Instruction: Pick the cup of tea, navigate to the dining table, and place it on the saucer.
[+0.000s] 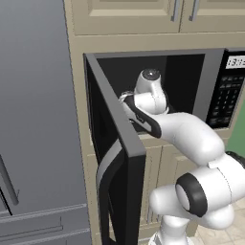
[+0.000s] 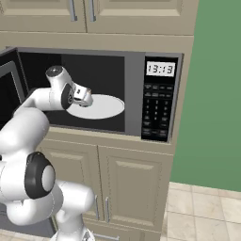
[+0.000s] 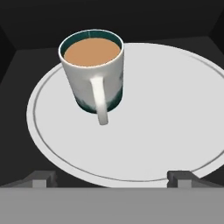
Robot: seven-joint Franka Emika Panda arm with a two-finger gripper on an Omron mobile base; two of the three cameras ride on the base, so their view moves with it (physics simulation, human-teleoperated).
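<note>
One cup of tea point(image 3: 92, 72) upright beyond open tool point(image 3: 112, 178), untouched.

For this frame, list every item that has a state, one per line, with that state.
microwave door: swung fully open.
cup of tea: upright on the turntable, holding brown tea, handle toward the hand camera, not gripped.
turntable: inside the microwave, carrying the cup.
gripper: open, inside the microwave, short of the cup.
microwave clock: lit, reading 13:13.
upper cabinet doors: closed.
lower cabinet doors: closed.
</note>
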